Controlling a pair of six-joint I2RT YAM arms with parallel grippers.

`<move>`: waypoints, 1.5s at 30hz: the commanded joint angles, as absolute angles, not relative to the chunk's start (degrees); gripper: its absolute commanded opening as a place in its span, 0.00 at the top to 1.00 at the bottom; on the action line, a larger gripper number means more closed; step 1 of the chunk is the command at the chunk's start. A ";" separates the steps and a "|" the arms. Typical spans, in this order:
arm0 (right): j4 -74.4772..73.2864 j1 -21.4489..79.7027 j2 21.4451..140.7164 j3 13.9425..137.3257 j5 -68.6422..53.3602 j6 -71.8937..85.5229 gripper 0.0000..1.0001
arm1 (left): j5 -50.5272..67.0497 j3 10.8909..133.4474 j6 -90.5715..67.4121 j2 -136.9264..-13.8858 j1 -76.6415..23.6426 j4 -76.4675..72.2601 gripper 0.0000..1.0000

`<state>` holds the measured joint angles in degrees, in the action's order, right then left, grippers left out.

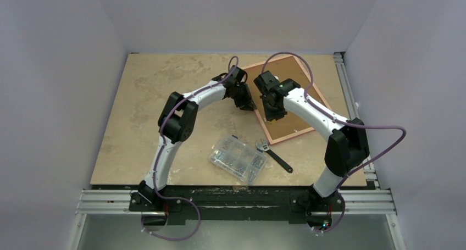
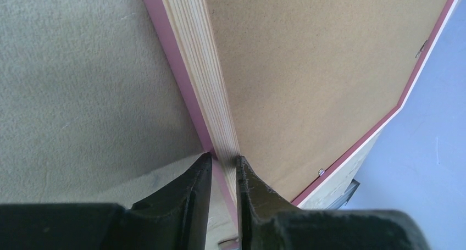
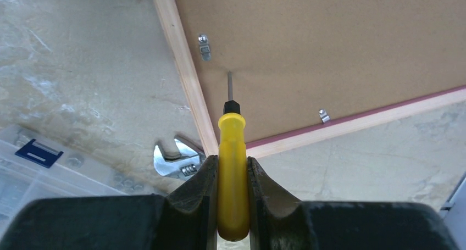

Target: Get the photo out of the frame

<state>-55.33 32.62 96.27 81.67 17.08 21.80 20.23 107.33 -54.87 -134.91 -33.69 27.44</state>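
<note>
The pink frame (image 1: pixel 292 126) lies face down at the back right of the table, its brown fibreboard back (image 3: pixel 329 46) up. The photo is hidden under that back. My left gripper (image 2: pixel 223 161) is shut on the frame's pale wooden side rail (image 2: pixel 203 68), one finger on each side of it. My right gripper (image 3: pixel 232 161) is shut on a yellow-handled screwdriver (image 3: pixel 233 145). The screwdriver's tip touches the brown back just inside the rail, next to a small metal clip (image 3: pixel 204 46). A second clip (image 3: pixel 323 116) sits on the near rail.
A clear screw box (image 1: pixel 239 158) lies near the table's front middle, with an adjustable wrench (image 1: pixel 273 154) to its right, just off the frame's near corner. The wrench (image 3: pixel 178 162) and box (image 3: pixel 38 162) also show in the right wrist view. Grey walls enclose the table.
</note>
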 commanded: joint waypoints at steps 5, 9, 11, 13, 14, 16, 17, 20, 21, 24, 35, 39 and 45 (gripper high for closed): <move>-56.57 33.08 85.63 81.37 19.34 23.57 1.00 | 22.15 102.79 -52.77 -130.08 -33.39 22.74 0.53; -54.19 32.75 78.61 75.15 20.99 23.78 1.00 | 22.76 99.32 -52.94 -125.96 -33.90 21.56 0.43; -53.99 32.58 75.40 72.51 21.25 24.55 1.00 | 23.37 97.60 -54.42 -124.81 -34.24 21.51 0.40; -53.82 32.60 72.71 70.29 21.13 25.37 1.00 | 22.95 96.53 -55.84 -123.90 -35.19 21.58 0.36; -53.67 32.60 71.44 69.23 21.03 25.84 1.00 | 22.28 96.29 -56.44 -123.62 -35.89 22.02 0.35; -53.49 32.58 68.84 67.62 20.39 26.50 1.00 | 20.72 96.38 -57.46 -123.90 -37.68 23.03 0.34; -53.45 32.58 67.63 66.99 20.01 26.72 1.00 | 19.88 96.71 -58.04 -124.20 -38.63 23.78 0.34; -54.01 32.58 64.11 65.83 19.36 27.68 1.00 | 16.09 98.86 -58.68 -125.52 -41.39 26.73 0.36; -54.31 32.59 63.02 65.59 19.22 27.87 1.00 | 14.12 99.57 -58.83 -125.89 -42.21 28.01 0.38; -55.86 32.54 60.19 65.58 19.25 28.25 1.00 | 9.38 100.57 -60.03 -126.68 -44.27 30.57 0.45; -59.50 32.59 53.12 65.30 20.04 29.81 1.00 | 3.72 102.95 -60.88 -131.17 -50.02 33.46 0.63; -60.34 32.60 51.51 65.76 20.79 30.68 1.00 | 4.09 102.73 -58.43 -132.69 -50.89 33.22 0.75; -62.66 32.60 49.10 66.44 22.06 32.22 1.00 | 3.04 102.72 -51.64 -133.10 -52.79 32.16 0.92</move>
<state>-60.88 32.67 51.22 65.32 20.10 30.09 4.73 102.32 -58.87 -129.80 -49.78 33.39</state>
